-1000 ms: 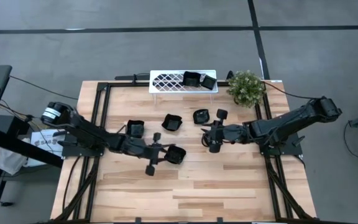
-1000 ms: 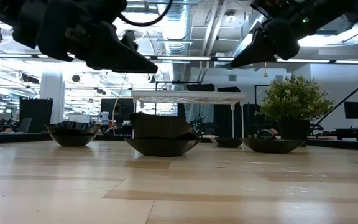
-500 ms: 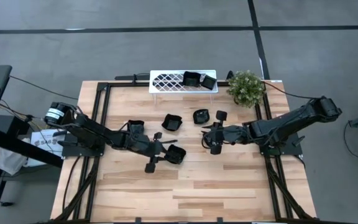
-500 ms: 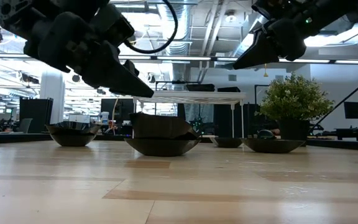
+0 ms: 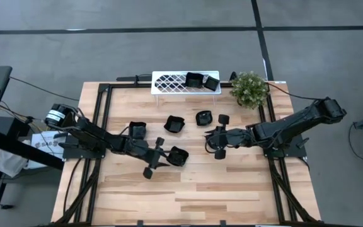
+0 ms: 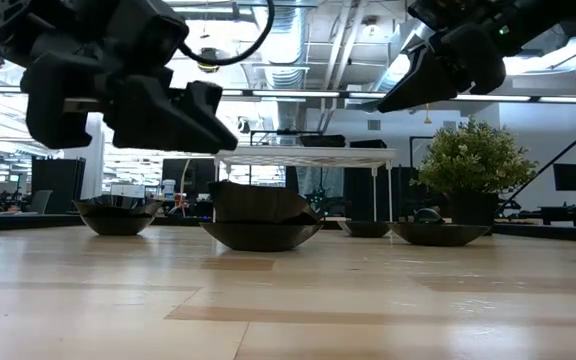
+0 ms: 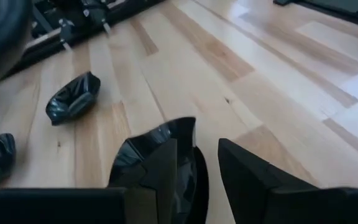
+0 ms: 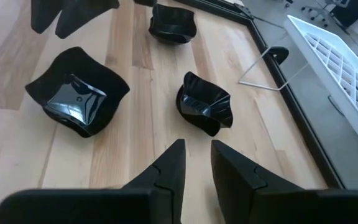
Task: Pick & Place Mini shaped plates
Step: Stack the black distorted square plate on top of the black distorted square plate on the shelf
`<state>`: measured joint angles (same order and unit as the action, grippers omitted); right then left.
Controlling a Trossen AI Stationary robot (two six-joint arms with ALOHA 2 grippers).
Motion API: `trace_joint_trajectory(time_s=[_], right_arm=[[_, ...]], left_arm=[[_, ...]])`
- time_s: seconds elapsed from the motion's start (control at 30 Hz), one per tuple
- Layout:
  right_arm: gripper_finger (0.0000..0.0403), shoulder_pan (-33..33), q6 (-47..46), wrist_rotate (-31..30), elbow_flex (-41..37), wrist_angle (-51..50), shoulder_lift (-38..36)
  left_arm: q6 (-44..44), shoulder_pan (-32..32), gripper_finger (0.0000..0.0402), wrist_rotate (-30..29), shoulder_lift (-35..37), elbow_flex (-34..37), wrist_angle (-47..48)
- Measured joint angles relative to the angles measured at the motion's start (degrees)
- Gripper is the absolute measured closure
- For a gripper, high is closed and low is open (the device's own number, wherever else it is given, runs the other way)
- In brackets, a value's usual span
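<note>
Roughly mid-table: four loose mini shaped plates. One lay near the left edge (image 5: 137,130), two sat centre-rear (image 5: 174,124) (image 5: 204,118), one at centre (image 5: 178,156). Two more rested on the white lattice rack (image 5: 169,82) at the rear edge, w/ a potted plant (image 5: 249,88) beside it. Left gripper (image 5: 154,160) reached in low from the left side, fingers apart, straddling the near rim of the centre plate (image 7: 166,163), not clamped. Right gripper (image 5: 220,135) hung above the boards near the centre-rear pair, fingers slightly parted, holding nothing. Plates sat rim-up; long axis couldn't tell.
</note>
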<state>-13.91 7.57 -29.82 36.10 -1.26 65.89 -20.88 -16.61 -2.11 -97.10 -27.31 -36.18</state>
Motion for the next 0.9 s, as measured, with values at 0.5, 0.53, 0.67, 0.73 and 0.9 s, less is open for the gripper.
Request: trace_joint_trajectory(time_s=[0.5,0.53,0.67,0.73,0.9], right_arm=[[0.0331,0.04,-3.23,-0.02,0.00,-0.05,0.00],[0.0331,0.00,-3.77,-0.01,0.00,-0.16,0.00],[0.0331,0.00,-4.70,0.00,0.00,-1.17,0.00],[0.0331,0.00,-4.76,0.00,0.00,-1.73,0.00],[0.0331,0.00,-5.15,0.00,0.00,-1.74,0.00]], left_arm=[[3.36,0.91,0.0272,3.04,-5.13,-3.87,-0.59],[3.40,1.22,0.0272,3.14,-5.12,-3.87,-0.50],[4.58,2.78,0.0272,4.58,-5.11,-3.85,-0.22],[4.83,3.15,0.0272,5.32,-5.11,-3.87,-0.02],[7.27,3.20,0.0272,5.62,-5.11,-3.85,1.96]])
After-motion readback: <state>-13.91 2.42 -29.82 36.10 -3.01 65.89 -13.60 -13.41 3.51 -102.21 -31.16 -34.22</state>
